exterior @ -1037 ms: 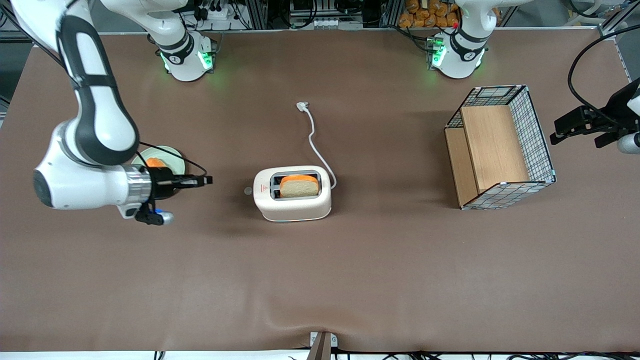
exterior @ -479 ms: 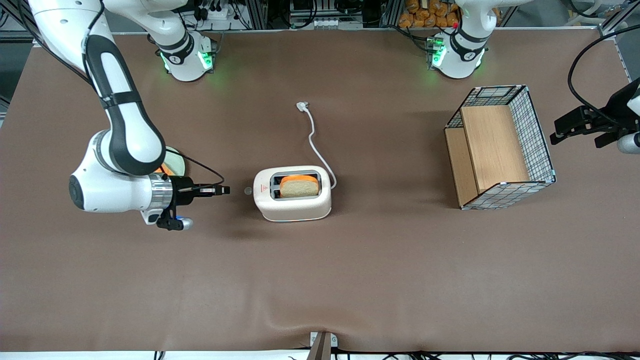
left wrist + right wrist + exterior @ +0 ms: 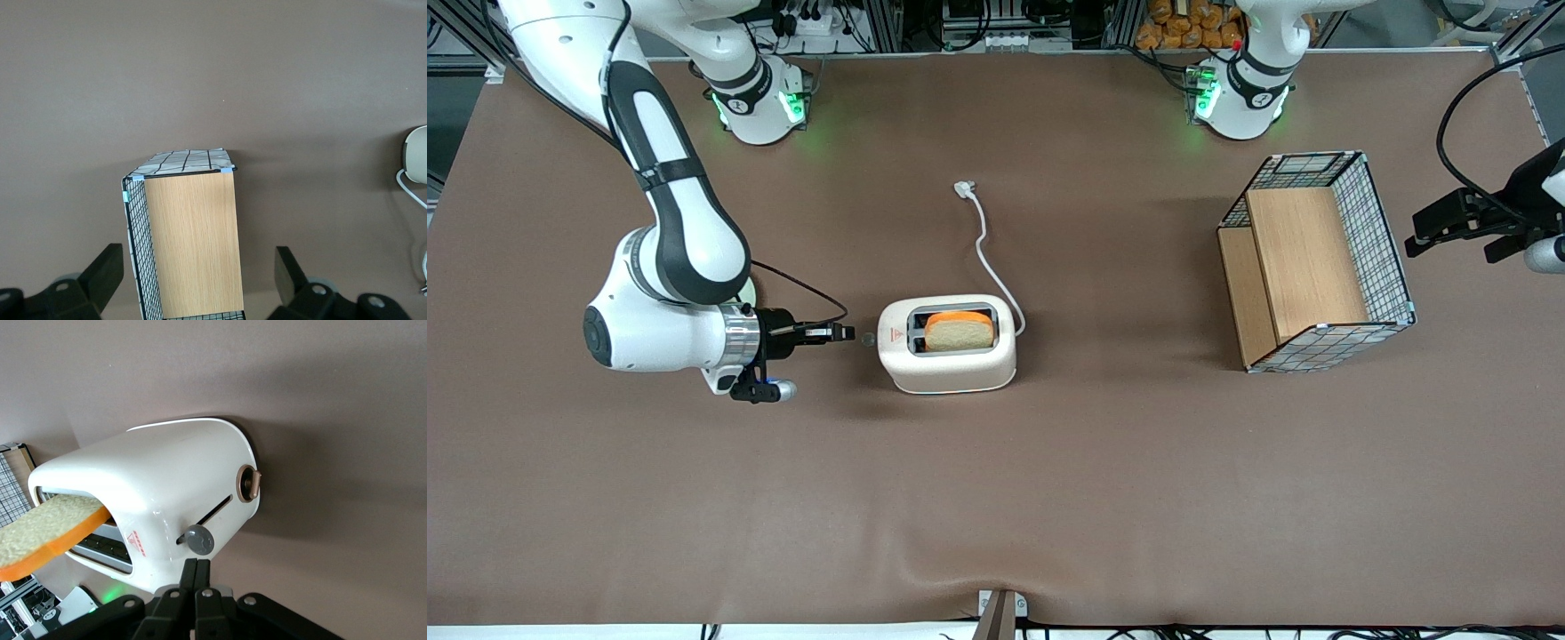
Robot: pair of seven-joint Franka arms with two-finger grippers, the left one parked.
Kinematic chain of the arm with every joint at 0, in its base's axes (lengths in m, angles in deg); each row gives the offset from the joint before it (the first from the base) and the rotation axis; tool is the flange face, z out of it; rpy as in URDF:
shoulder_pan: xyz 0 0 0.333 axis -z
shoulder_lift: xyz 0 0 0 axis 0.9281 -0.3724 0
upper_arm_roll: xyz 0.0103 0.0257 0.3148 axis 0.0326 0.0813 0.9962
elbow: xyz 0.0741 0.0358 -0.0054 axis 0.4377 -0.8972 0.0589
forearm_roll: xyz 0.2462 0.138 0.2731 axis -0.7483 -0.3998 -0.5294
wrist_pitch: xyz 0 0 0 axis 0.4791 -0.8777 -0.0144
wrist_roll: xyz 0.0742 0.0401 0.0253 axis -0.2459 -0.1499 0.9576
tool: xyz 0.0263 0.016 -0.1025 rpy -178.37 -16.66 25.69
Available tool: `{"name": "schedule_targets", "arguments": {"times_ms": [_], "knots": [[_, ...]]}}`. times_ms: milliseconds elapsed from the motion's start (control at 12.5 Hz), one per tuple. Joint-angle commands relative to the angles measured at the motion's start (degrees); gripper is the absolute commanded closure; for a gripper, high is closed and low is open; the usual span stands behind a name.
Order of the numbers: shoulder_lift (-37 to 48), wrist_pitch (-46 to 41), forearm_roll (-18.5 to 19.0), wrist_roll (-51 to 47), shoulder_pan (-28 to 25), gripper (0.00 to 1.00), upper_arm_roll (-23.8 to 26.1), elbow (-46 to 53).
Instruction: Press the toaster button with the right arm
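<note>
The white toaster (image 3: 947,347) stands mid-table with a slice of bread (image 3: 959,331) in one slot and a red triangle mark on top. Its small grey toaster button (image 3: 868,339) sticks out of the short end facing the working arm. The right arm (image 3: 667,267) reaches in slanting steeply down, well above the table, and my gripper (image 3: 847,333) is shut with nothing held, its tips just short of the button. In the right wrist view the gripper (image 3: 197,563) has its two fingers pressed together right next to the toaster button (image 3: 199,539) on the toaster (image 3: 160,487).
A white cord (image 3: 989,249) runs from the toaster to a plug (image 3: 964,188) farther from the camera. A plate (image 3: 743,289) is mostly hidden under the right arm. A wire basket with wooden panels (image 3: 1316,262) lies toward the parked arm's end.
The right arm has moved steadily toward the toaster, bringing the shut gripper from beside the plate to just short of the button. The toaster has not moved.
</note>
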Motion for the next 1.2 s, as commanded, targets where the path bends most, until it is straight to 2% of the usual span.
{"name": "schedule_targets", "arguments": {"times_ms": [0, 1117], "knots": [[-0.1, 2.2, -1.9, 1.3, -1.1, 1.00, -0.3, -1.0], [-4.6, 8.3, -1.8, 1.9, -3.3, 1.00, -0.3, -1.1]]}}
